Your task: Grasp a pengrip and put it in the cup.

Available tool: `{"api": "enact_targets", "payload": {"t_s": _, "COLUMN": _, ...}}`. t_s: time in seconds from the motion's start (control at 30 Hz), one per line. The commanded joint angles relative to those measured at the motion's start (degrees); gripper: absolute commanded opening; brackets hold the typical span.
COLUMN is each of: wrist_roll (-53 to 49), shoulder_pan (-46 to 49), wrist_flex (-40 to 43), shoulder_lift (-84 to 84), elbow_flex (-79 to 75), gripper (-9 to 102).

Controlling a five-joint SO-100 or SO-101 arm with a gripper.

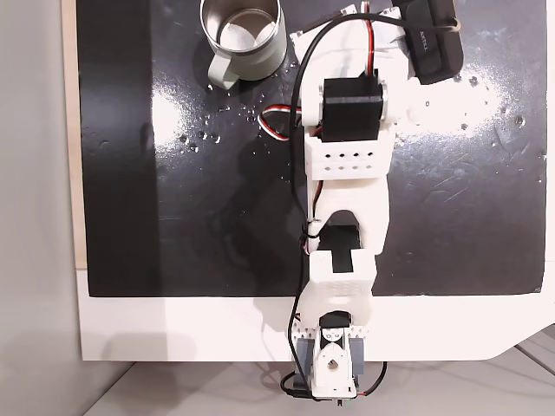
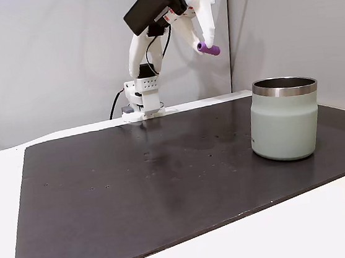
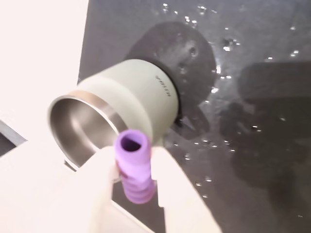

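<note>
In the wrist view the jaws are pinching the purple pengrip (image 3: pixel 134 167), hanging at five o'clock of the cup (image 3: pixel 121 111).

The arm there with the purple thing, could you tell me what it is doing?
The gripper is shut on the pengrip and holds it high above the dark mat. In the wrist view the pengrip sits between the two fingers with the cup just beyond it. The cup stands upright on the mat, and nothing has been dropped in yet.
</note>
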Motion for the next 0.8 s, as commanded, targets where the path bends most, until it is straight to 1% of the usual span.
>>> {"api": "enact_targets", "payload": {"t_s": 0.0, "wrist_roll": 3.8, "shoulder_pan": -0.6, "wrist_flex": -4.0, "shoulder_lift": -0.3, "elbow_flex": -4.3, "gripper": 0}}
{"api": "enact_targets", "payload": {"t_s": 0.43, "wrist_roll": 13.4, "shoulder_pan": -9.1, "wrist_flex": -19.1, "shoulder_lift": -3.2, "elbow_flex": -4.3, "gripper": 0}}
{"api": "enact_targets", "payload": {"t_s": 0.57, "wrist_roll": 16.8, "shoulder_pan": -11.5, "wrist_flex": -20.6, "shoulder_lift": -5.1, "elbow_flex": -4.3, "gripper": 0}}
{"api": "enact_targets", "payload": {"t_s": 0.77, "wrist_roll": 20.7, "shoulder_pan": -15.1, "wrist_flex": -20.1, "shoulder_lift": -7.2, "elbow_flex": -4.3, "gripper": 0}}
